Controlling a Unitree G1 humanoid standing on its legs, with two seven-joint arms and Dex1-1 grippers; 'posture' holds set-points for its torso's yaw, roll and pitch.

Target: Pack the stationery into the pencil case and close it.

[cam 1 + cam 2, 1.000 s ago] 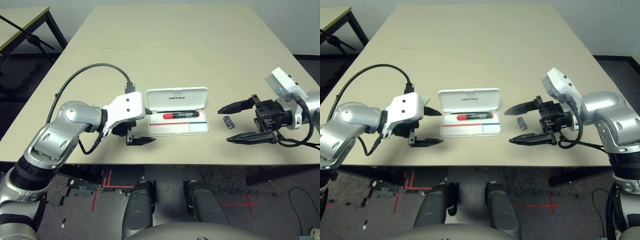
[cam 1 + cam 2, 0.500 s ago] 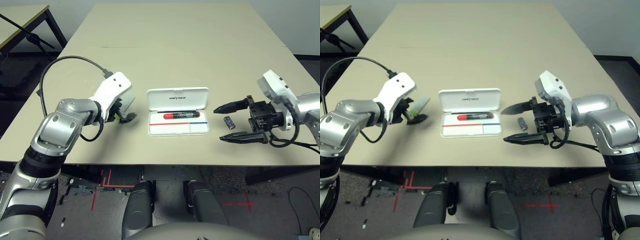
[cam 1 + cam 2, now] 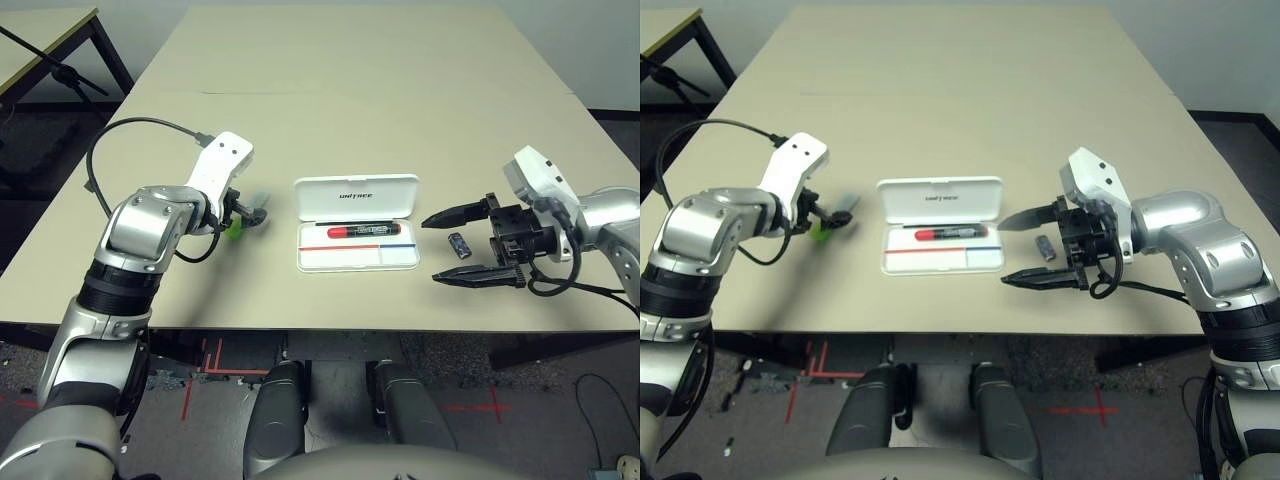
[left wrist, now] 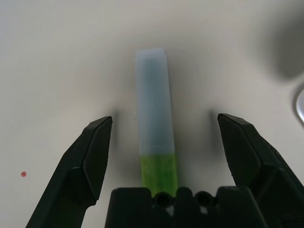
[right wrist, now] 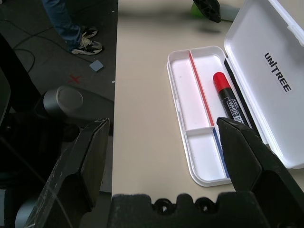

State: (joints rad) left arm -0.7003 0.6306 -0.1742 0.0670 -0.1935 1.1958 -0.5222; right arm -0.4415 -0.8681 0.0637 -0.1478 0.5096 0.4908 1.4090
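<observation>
The white pencil case (image 3: 355, 255) lies open at the table's middle, its lid (image 3: 355, 197) folded back. A red marker (image 3: 362, 231) rests in its rear compartment. Left of the case, the light-green-and-white highlighter (image 4: 154, 137) lies on the table. My left gripper (image 3: 245, 213) is open, one finger on each side of the highlighter without touching it. A small dark eraser (image 3: 458, 243) sits on the table right of the case. My right gripper (image 3: 432, 248) is open well above the table, pointing at the case and holding nothing.
The beige table (image 3: 360, 90) stretches far back behind the case. Another table (image 3: 40, 40) stands at the far left. A black cable (image 3: 130, 135) loops over my left arm. A person's legs and shoes (image 5: 71, 28) stand on the floor past the table's edge.
My left gripper swung away from the case's front-left corner, out to the left, and now straddles the highlighter. My right gripper slid slightly towards the case. Both stayed open.
</observation>
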